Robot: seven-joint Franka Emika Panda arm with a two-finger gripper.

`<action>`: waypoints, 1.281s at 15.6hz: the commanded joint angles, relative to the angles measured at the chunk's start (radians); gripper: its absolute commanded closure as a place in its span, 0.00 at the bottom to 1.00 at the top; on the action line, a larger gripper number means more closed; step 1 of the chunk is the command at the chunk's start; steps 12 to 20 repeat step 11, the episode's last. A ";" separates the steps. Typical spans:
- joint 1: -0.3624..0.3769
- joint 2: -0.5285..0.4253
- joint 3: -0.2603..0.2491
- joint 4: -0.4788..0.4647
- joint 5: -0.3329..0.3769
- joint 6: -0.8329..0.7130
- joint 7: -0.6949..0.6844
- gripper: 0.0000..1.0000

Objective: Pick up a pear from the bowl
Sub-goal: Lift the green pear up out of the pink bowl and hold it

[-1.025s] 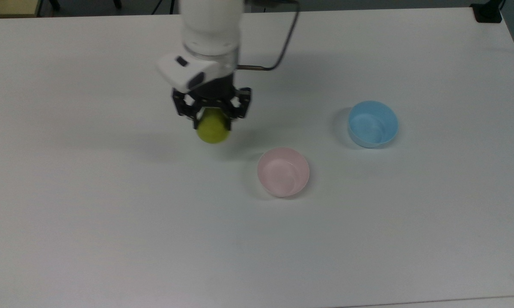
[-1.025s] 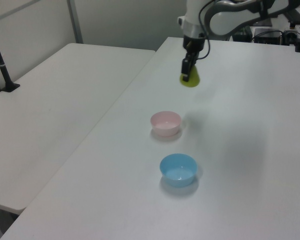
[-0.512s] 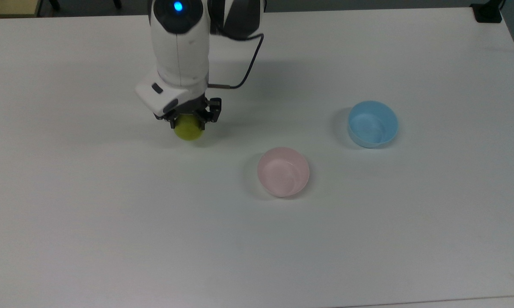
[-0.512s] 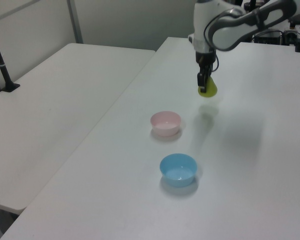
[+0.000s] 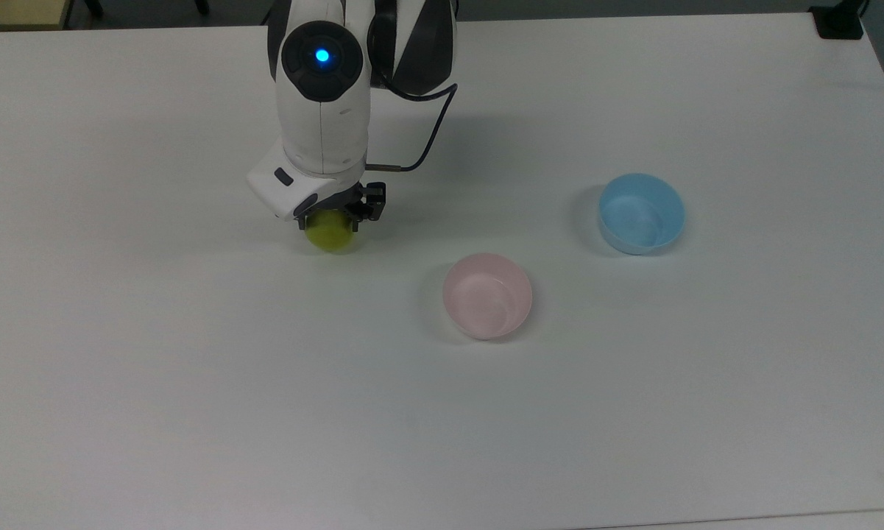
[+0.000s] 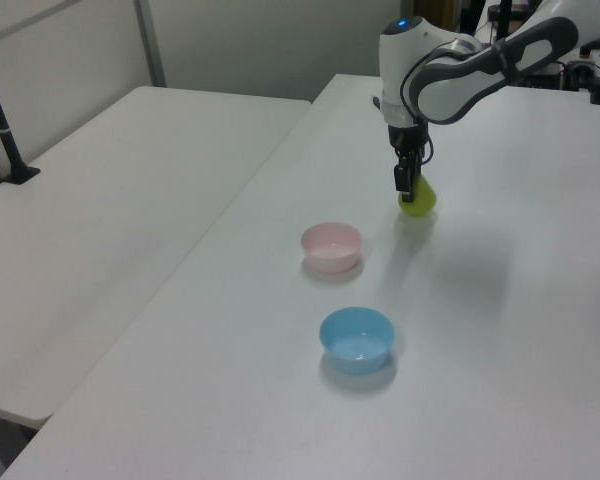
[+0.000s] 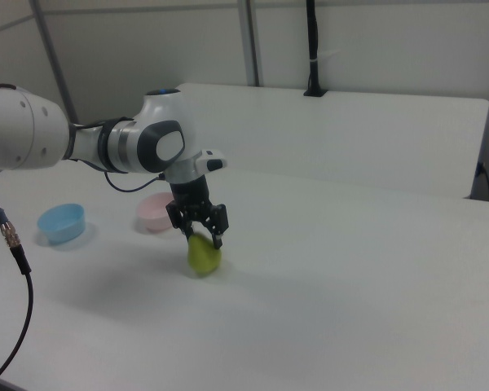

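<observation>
Pear [image 5: 330, 234] in the grip, and it is well away from the pink bowl [image 5: 487, 296]! The gripper [image 5: 336, 218] has its two dark fingers [image 7: 218, 221] around the fruit's narrow upper end, with the fat yellow-green bottom hanging below them. In the right view the pear [image 7: 203, 256] sits low, right down at the white table [image 5: 191, 383]; whether it touches the surface or hangs just above it, I cannot tell. In the left view the pear [image 6: 417, 198] hangs tilted under the gripper [image 6: 406, 184], its shadow close beneath it on the tabletop.

Over to the pink bowl: it stands upright on the table, off to the top view's right of the pear and a little nearer the bottom edge, glossy inside on show with nothing in it. The left view puts the pink bowl [image 6: 331, 246] to the left view's left of the pear and nearer the camera. The light blue bowl [image 5: 641, 213] stands further out to the top view's right, apart from the pink one, also upright. In the right view both bowls sit behind the arm, the pink bowl [image 7: 156, 213] near the gripper [image 7: 199, 225] and the light blue bowl [image 7: 62, 222] further toward the right view's left.

The white arm [image 5: 324, 96] reaches down from the top view's upper edge, a blue light [image 5: 322, 55] glowing on its joint, and a dark cable [image 5: 427, 140] loops beside the wrist.
</observation>
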 commanded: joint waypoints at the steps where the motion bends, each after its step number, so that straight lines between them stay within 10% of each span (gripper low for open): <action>1: 0.002 -0.037 -0.003 0.012 -0.019 -0.015 0.017 0.00; 10: -0.043 -0.295 0.000 0.037 -0.005 -0.286 0.017 0.00; 20: -0.051 -0.304 0.002 0.037 -0.005 -0.294 0.017 0.00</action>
